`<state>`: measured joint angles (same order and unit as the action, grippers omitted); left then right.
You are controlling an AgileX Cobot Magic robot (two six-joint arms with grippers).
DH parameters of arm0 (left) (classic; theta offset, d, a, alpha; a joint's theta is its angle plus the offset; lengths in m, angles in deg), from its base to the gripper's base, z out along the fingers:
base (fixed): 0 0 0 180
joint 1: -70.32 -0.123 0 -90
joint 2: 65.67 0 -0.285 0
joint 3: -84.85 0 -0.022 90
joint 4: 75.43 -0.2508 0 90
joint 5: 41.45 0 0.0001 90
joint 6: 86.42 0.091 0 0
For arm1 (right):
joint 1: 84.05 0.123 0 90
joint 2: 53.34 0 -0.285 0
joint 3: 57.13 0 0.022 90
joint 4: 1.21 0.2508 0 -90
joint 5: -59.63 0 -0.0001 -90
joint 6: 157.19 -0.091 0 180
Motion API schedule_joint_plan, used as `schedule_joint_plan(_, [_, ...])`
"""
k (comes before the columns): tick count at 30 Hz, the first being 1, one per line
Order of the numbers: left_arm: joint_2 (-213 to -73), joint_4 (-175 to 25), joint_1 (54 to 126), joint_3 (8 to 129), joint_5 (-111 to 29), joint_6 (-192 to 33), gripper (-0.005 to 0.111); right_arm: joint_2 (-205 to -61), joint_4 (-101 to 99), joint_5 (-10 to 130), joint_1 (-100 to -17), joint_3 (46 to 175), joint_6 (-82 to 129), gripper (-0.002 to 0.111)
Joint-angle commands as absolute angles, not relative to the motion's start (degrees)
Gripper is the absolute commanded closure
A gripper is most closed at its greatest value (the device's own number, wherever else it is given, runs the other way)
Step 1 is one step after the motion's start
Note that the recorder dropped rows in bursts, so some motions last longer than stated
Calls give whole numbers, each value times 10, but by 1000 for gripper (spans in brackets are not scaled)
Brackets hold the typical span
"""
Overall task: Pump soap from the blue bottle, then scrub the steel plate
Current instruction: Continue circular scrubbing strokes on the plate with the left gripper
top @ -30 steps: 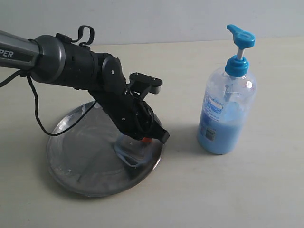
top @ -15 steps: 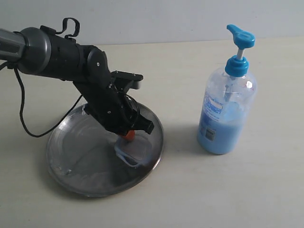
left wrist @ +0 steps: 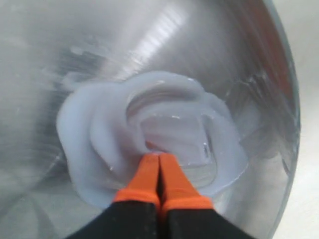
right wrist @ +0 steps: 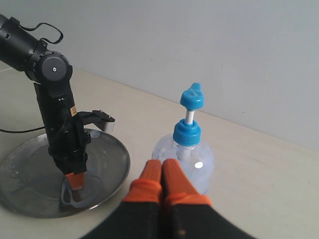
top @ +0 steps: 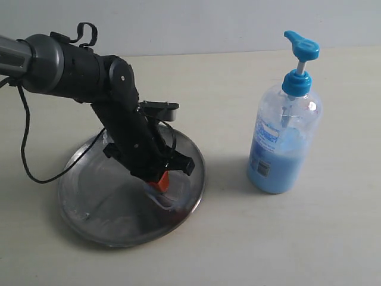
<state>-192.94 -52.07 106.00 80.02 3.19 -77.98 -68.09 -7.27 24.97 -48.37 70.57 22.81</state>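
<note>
The steel plate (top: 89, 199) lies at the left of the table, also in the left wrist view (left wrist: 164, 45) and the right wrist view (right wrist: 30, 189). A pale blue smear of soap (left wrist: 94, 134) (top: 169, 193) spreads over its right part. My left gripper (top: 159, 180) (left wrist: 159, 157) is shut, with its orange fingertips (left wrist: 147, 174) pressed into the soap. The blue bottle (top: 283, 146) (right wrist: 187, 144) stands upright to the plate's right. My right gripper (right wrist: 162, 167) is shut and empty, held above and apart from the bottle, outside the exterior view.
The left arm (top: 89, 83) and its black cable (top: 27, 161) reach in over the plate from the left. A pale wall (top: 190, 24) runs behind the beige table (top: 238, 250).
The left gripper drew back leftward across the plate, then shifted slightly downward, dragging its tips through the soap. The bottle has not moved.
</note>
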Motion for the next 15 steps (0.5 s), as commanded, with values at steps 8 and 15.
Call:
schedule_joint_plan(8, [-1932, -507, 1098, 797, 36, -713, 107, -678, -74, 255, -484, 701, 228, 108])
schedule_joint_plan(15, [-1932, -512, 1113, 797, -12, -702, 107, -678, -74, 255, -484, 701, 228, 108])
